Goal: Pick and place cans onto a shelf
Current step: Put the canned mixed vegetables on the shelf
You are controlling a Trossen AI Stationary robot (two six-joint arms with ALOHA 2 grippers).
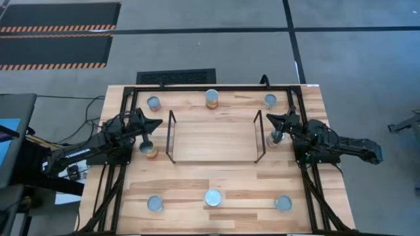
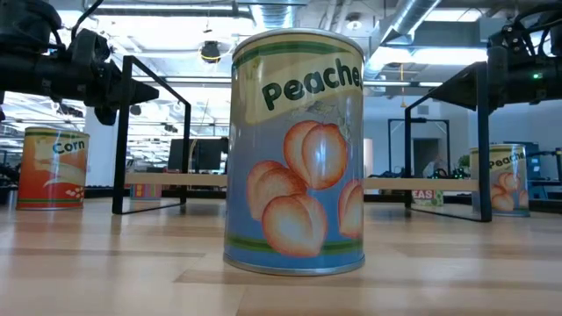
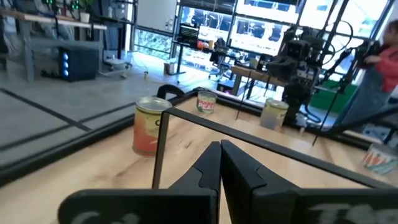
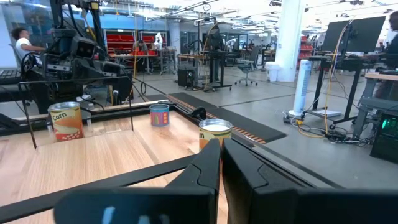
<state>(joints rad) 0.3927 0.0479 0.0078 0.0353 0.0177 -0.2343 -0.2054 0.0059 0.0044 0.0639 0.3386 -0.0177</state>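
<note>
The light-wood shelf (image 1: 213,137) with black wire ends stands mid-table. Three cans stand along the far edge (image 1: 212,98) and three along the near edge (image 1: 213,197); the near middle one is the Peaches can (image 2: 297,149). One can with an orange label (image 1: 149,149) stands off the shelf's left end, and one with a blue label (image 1: 274,139) off its right end. My left gripper (image 1: 159,122) (image 3: 221,149) is shut and empty, raised beside the left can, pointing at the shelf. My right gripper (image 1: 269,117) (image 4: 221,149) is shut and empty, raised beside the right can.
The shelf's wire uprights (image 1: 172,136) (image 1: 258,136) stand just in front of each gripper. A black frame (image 1: 210,86) runs around the table's far part. The shelf board bears nothing. Bare wood lies between the shelf and the near row of cans.
</note>
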